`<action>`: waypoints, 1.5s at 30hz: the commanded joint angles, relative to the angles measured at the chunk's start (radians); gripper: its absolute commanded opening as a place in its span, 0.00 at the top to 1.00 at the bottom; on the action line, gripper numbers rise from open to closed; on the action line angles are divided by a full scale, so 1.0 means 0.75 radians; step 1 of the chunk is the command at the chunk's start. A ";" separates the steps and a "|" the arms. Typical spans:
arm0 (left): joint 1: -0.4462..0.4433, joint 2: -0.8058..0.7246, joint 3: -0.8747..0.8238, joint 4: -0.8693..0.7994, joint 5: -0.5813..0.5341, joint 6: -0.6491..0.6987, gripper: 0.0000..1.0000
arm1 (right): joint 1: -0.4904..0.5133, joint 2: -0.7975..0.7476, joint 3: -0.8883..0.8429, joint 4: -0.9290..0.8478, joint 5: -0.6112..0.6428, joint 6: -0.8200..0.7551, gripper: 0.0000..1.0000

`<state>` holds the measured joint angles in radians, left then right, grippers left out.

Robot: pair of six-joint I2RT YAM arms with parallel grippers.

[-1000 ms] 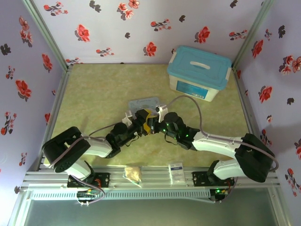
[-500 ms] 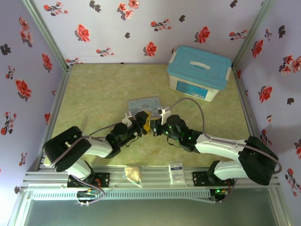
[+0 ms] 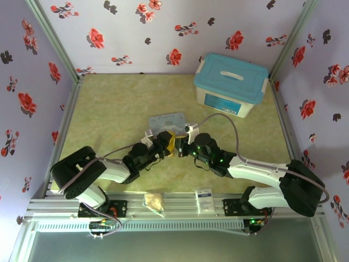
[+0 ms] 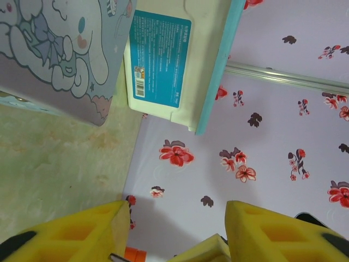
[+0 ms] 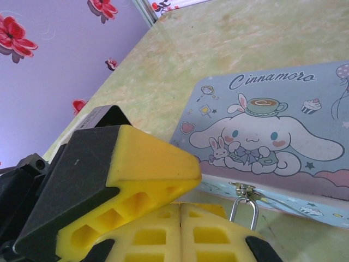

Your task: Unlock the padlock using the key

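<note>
Progress looks close to zero: tiny padlock (image 5: pixel 244 199) with thin silvery shackle hangs seemingly locked on the blue cartoon tin's (image 5: pixel 262 136) hasp (image 5: pixel 242 190) just beyond the right gripper's (image 5: pixel 181 214) clenched yellow pads (image 5: pixel 218 240), small dark grey key maybe pinched there, can't tell, left gripper (image 4: pixel 173 218) gaping alongside.
</note>
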<state>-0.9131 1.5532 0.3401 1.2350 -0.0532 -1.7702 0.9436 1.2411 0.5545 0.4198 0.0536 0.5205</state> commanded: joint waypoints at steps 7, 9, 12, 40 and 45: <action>0.010 0.022 -0.009 0.022 -0.026 0.054 0.72 | 0.010 -0.031 -0.009 -0.019 0.031 -0.001 1.00; 0.015 0.018 -0.010 0.014 -0.025 0.054 0.72 | 0.008 -0.039 -0.011 -0.027 0.037 -0.006 1.00; 0.021 0.002 -0.010 -0.019 -0.026 0.068 0.75 | 0.008 -0.054 -0.008 -0.045 0.049 -0.015 1.00; 0.055 -0.440 0.235 -0.884 0.069 0.853 1.00 | -0.204 -0.313 -0.052 -0.228 -0.181 -0.060 0.19; 0.062 -0.623 0.403 -1.281 0.231 1.463 1.00 | -0.468 -0.418 -0.052 -0.189 -0.669 -0.039 0.14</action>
<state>-0.8726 1.1397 0.5625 0.5339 0.0307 -1.0504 0.6533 0.9615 0.5198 0.2695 -0.1993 0.4942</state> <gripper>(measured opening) 0.043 0.861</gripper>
